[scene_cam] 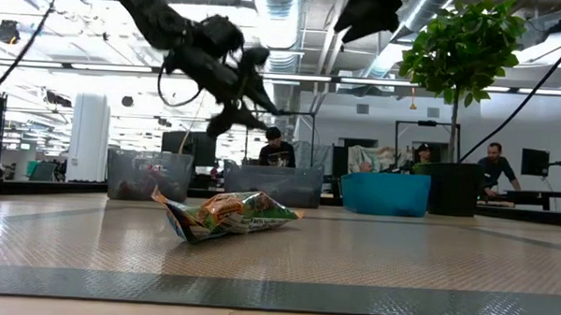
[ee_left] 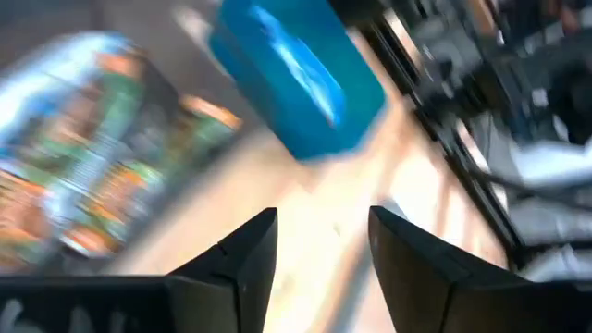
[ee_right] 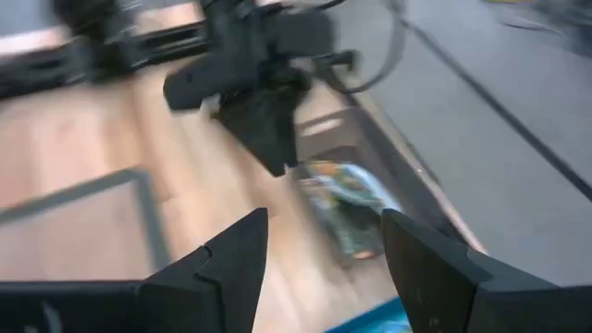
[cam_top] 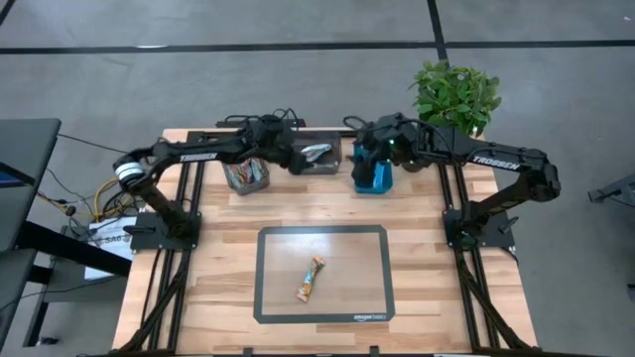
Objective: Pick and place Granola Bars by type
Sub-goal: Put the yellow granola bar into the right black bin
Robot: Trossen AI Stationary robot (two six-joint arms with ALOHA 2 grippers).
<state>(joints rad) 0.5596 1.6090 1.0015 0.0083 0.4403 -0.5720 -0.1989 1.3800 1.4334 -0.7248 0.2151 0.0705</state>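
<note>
Sorting bars: one bar (cam_top: 312,279) lies on the mat (cam_top: 268,297), lower centre of frame.
Light, crinkly, slippery foil; grip mid-length. Left gripper (ee_left: 319,254) and right gripper (ee_right: 324,259) jaws open, empty, over upper bins.

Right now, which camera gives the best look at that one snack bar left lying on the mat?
The low view: the crinkled green-and-orange foil-wrapped bar fills the foreground, its wrapper print showing. The high view shows the bar small, lying slantwise inside the dark-bordered mat. Neither wrist view shows it.
</note>
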